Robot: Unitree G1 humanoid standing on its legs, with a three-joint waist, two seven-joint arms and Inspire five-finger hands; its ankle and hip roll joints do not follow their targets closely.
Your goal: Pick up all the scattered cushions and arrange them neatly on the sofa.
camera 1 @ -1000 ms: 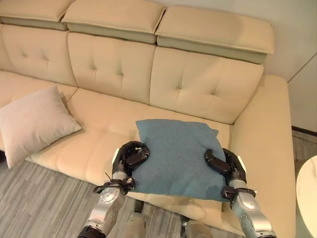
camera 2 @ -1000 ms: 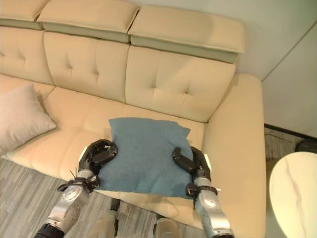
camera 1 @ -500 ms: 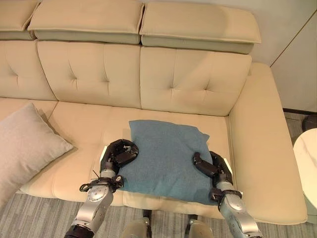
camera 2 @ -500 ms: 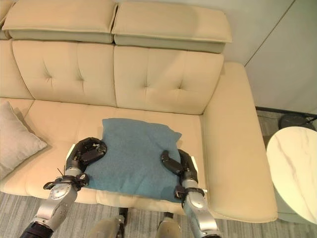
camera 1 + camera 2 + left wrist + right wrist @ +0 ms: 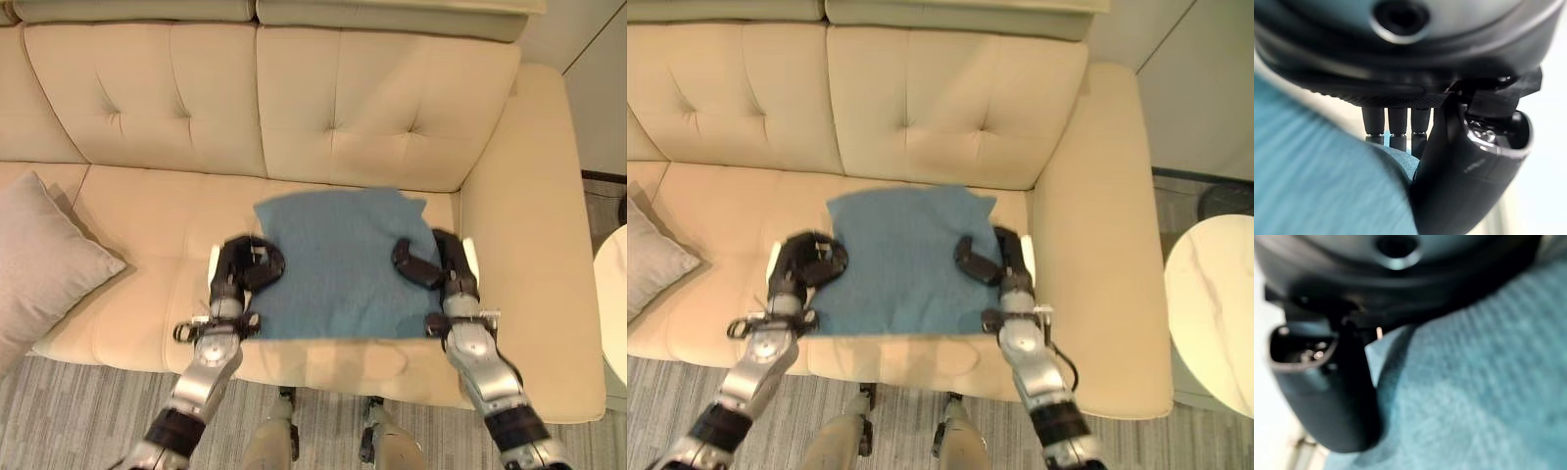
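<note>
Sofa [image 5: 147, 225]: both hands clamped on blue cushion [image 5: 338, 259]

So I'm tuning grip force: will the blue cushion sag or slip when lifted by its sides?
The blue cushion probably sags: its edge bulges softly around the left hand. Slipping seems unlikely, since the weave looks coarse under the right hand.

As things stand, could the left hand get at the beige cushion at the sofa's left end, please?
Probably not yet: the left hand is curled on the blue cushion, as is the right hand. The beige cushion lies apart, with bare sofa between.
</note>
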